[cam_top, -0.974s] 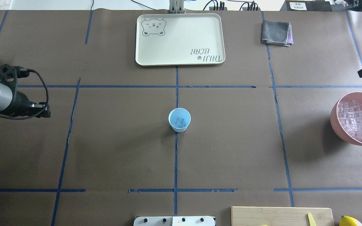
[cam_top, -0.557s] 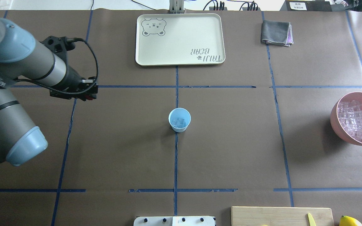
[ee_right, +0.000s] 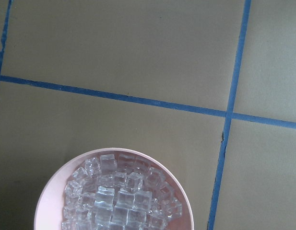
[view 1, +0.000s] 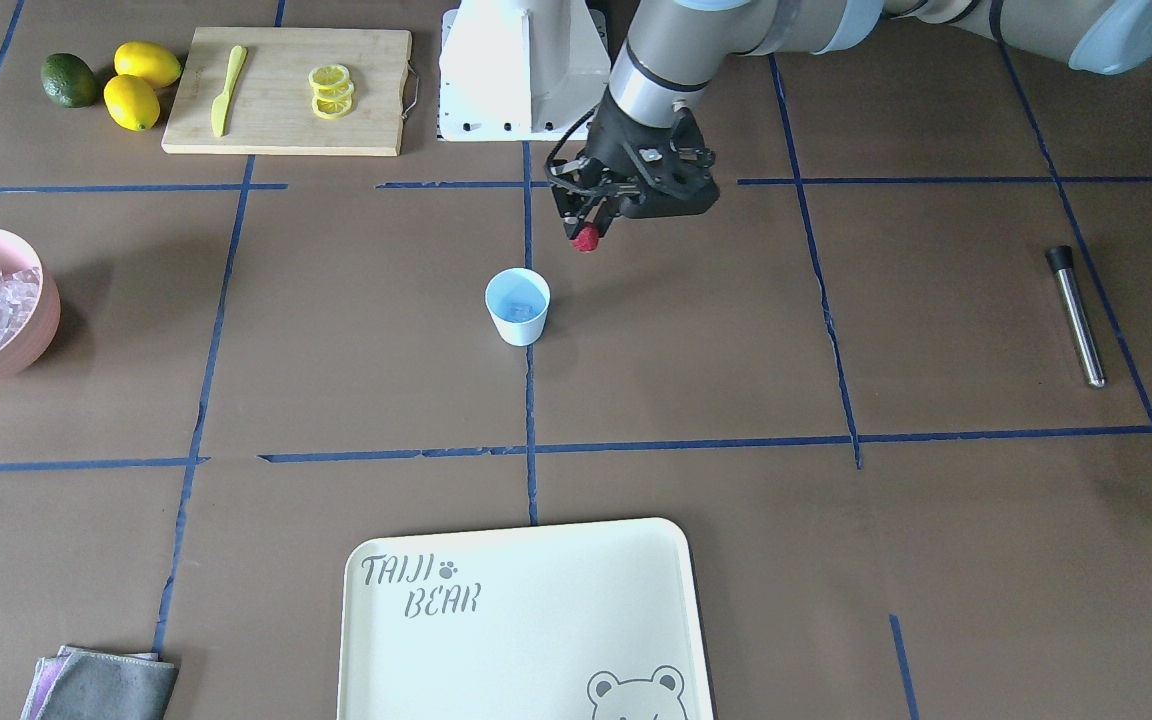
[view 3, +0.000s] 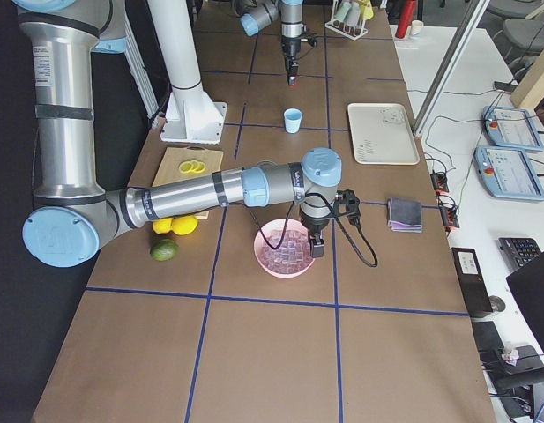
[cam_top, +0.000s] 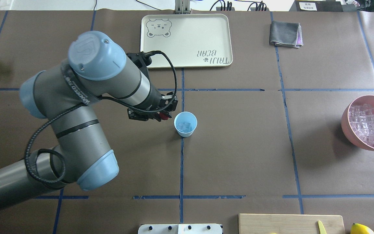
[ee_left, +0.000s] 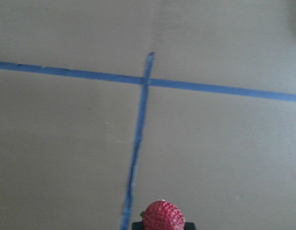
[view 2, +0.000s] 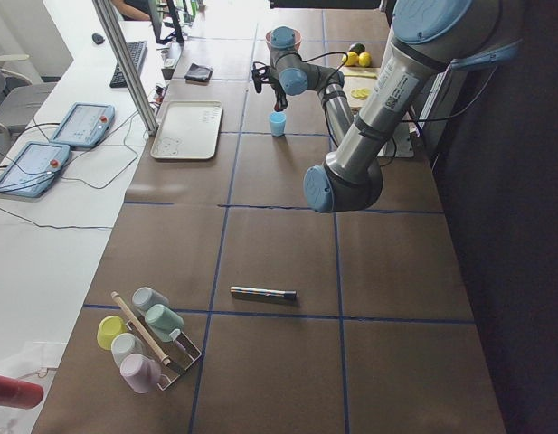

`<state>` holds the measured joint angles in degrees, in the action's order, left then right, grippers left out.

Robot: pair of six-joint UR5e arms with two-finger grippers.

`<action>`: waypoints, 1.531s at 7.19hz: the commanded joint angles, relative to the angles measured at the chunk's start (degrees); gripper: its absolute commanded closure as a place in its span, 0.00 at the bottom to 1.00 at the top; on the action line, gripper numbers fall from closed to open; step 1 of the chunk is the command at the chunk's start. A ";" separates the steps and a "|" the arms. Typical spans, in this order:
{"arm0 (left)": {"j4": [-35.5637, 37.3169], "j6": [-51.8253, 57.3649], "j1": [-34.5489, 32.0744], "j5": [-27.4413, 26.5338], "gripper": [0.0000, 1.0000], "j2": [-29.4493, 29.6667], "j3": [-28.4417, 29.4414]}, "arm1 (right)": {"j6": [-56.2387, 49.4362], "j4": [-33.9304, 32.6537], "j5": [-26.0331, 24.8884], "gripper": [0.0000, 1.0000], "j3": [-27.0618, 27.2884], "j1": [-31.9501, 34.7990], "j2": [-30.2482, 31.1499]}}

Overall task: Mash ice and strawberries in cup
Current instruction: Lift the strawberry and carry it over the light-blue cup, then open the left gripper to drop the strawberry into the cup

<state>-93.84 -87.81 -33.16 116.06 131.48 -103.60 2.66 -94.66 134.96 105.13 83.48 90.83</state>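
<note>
Strawberry (view 1: 586,238) pinched in left gripper (view 1: 589,228), held off the tabletop (view 1: 736,350), near the cup (view 1: 517,307) on its robot-left side, not over it. Cup stands mid-tabletop with a few ice cubes (cam_top: 184,126) inside. Overhead, the gripper hides most of the berry; left wrist view crops it at the bottom edge. Right gripper (view 3: 317,248) shows only small, over the pink bowl (view 1: 36,340) of cubes; spread or pressed together, can't tell.

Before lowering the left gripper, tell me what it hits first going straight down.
Likely the table beside the cup: the left gripper holds the strawberry short of the rim, and the wrist view shows only table and tape below.
</note>
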 commanded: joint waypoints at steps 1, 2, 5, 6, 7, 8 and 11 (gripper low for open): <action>-8.69 -1.23 1.61 -0.22 0.97 4.56 10.30 | -0.11 0.00 0.04 0.01 -0.19 0.37 0.31; -11.08 -1.05 1.61 -1.09 0.97 4.40 12.09 | 0.07 0.00 0.04 0.01 -0.19 0.37 0.13; -11.28 -0.96 1.69 -2.15 0.97 4.05 12.99 | 0.15 0.00 0.13 0.01 -0.10 0.37 0.13; -11.28 -0.96 1.78 -2.15 0.96 4.14 12.90 | 0.15 0.00 0.04 0.01 -0.10 0.37 0.13; -11.28 -0.96 1.78 -2.15 0.93 4.05 12.90 | 0.15 0.00 0.13 0.01 -0.02 0.37 0.13; -11.28 -0.79 1.78 -2.15 0.87 4.14 12.81 | 0.15 0.00 0.13 0.01 -0.02 0.37 0.13; -11.19 0.62 1.78 -2.24 0.00 4.05 12.81 | 0.15 0.00 0.13 0.01 -0.02 0.37 0.13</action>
<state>-105.06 -87.75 -31.38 113.85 135.50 -90.76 2.81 -94.66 135.09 105.12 83.85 90.97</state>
